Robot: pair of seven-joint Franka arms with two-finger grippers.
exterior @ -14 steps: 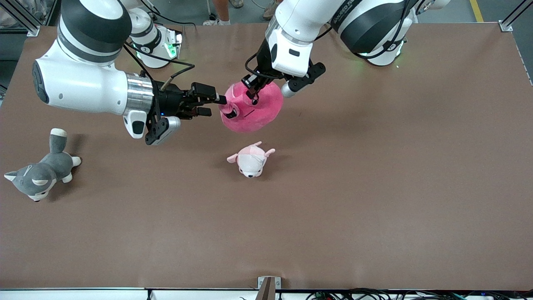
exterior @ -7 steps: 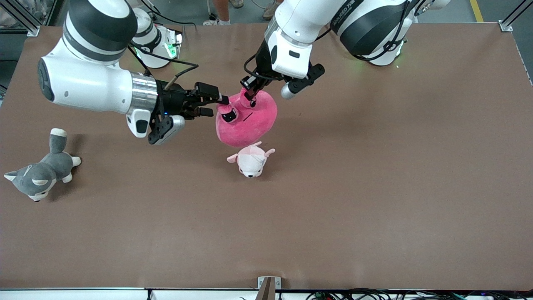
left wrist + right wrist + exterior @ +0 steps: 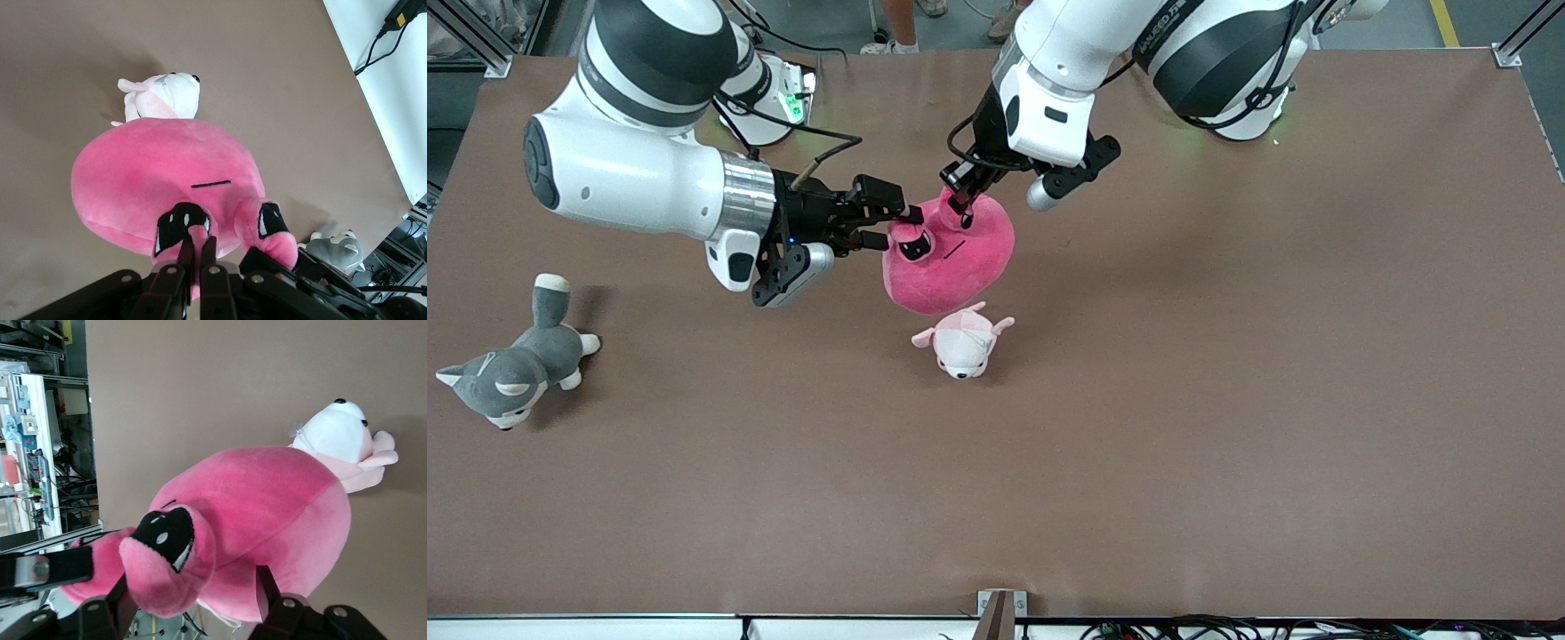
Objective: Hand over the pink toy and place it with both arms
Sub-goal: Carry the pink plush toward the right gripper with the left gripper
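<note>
Over the last second the pink toy [image 3: 947, 255] sagged lower, hanging from my left gripper [image 3: 961, 197], jaws clamped on it; right gripper [image 3: 896, 227] has closed in, jaws apart around its ear, handover's close.

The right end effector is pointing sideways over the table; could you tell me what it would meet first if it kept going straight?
The pink toy. The right end effector is open, its fingers straddling the toy's eye lobe. The left end effector pinches the toy's top.

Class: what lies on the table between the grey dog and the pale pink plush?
Nothing: the front view shows bare table between grey dog and pale pink plush.
</note>
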